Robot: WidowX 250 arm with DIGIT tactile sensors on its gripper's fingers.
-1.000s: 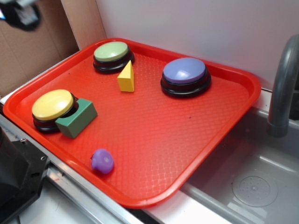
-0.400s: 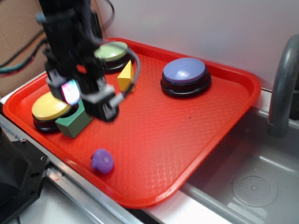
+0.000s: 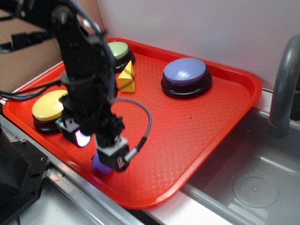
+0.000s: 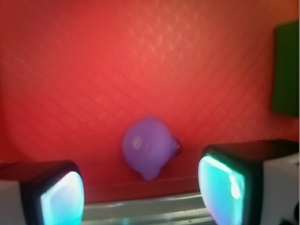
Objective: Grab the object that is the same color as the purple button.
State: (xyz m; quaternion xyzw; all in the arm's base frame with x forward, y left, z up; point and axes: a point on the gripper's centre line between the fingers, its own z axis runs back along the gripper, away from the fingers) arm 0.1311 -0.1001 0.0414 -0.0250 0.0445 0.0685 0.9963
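A wide red plastic tray (image 3: 220, 117) with a dimpled floor carries everything, and over its near-left part hangs the black robot arm, whose tool (image 4: 140, 192) is spread wide, its two glowing pads (image 4: 63, 199) standing either side of the target with clear gap between and nothing pinched. Toward the back of the tray sits the large round dome button with a lavender-blue top and black base (image 3: 186, 76), which sets the colour to match. Smallest is the small rounded purple plastic lump (image 4: 147, 146), lying near the tray's front lip, just below the tool and mostly hidden by it in the exterior view (image 3: 97, 164). It looks smooth, slightly glossy and bulbous, with a short nub at one side and a pale round spot on its top. It is probably very light and rigid, likely slippery and apt to roll, so the pads would best close across its broad round middle, not on the nub.
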